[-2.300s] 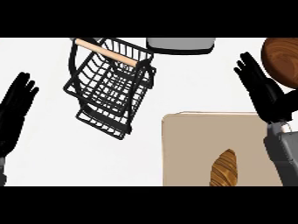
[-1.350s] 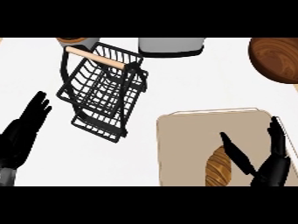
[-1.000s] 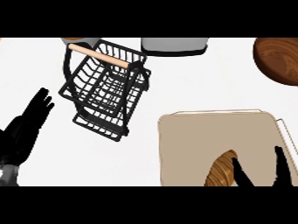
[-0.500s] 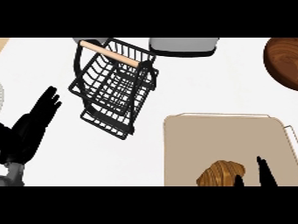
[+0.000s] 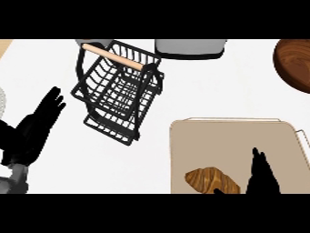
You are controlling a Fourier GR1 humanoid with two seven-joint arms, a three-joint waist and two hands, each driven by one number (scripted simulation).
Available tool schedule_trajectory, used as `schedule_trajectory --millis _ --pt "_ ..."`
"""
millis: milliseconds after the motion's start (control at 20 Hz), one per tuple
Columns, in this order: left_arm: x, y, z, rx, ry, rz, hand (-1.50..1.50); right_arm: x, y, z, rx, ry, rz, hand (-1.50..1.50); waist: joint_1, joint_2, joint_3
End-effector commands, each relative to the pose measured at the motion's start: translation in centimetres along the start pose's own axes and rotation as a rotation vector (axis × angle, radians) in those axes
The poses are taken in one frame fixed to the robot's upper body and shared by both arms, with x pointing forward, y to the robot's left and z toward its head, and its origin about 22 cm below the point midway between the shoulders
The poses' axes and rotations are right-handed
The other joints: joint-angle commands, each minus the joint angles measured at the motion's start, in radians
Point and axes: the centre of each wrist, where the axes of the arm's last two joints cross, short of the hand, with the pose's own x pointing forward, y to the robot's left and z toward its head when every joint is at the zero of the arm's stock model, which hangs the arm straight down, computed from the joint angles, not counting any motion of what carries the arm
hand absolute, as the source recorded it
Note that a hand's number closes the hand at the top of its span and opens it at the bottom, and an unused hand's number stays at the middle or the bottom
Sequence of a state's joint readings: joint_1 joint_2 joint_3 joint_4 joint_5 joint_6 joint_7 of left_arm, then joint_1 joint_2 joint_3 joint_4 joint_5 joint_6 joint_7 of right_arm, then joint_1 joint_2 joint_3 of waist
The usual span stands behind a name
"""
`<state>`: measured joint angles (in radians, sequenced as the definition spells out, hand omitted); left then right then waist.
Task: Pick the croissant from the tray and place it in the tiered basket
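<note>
One croissant (image 5: pixel 213 180) lies near the tray's (image 5: pixel 237 141) lower edge, its long axis slanting from upper left to lower right. The right hand (image 5: pixel 261 175) stands just beside its right end, fingers straight, open and holding nothing. The left hand (image 5: pixel 30 132) shows open at the left. The basket (image 5: pixel 120 91) stands up-left of the tray, with bare table (image 5: pixel 204 100) between. A bowl (image 5: pixel 305 66) sits top right.
</note>
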<state>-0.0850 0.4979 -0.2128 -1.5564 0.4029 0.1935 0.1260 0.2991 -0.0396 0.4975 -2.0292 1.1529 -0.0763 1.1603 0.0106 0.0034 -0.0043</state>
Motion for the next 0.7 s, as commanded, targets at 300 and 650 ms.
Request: schedule_trajectory --millis 300,650 --pt "-0.6 1.3 0.0 -0.001 0.007 -0.01 0.0 1.6 2.9 -1.7 -0.018 0.175 0.083 -1.5 -0.007 -0.002 0.004" --pt "0.3 0.9 1.2 -0.011 0.025 -0.005 0.0 -0.5 3.4 -1.5 -0.088 0.19 0.13 -1.5 -0.007 -0.005 0.005"
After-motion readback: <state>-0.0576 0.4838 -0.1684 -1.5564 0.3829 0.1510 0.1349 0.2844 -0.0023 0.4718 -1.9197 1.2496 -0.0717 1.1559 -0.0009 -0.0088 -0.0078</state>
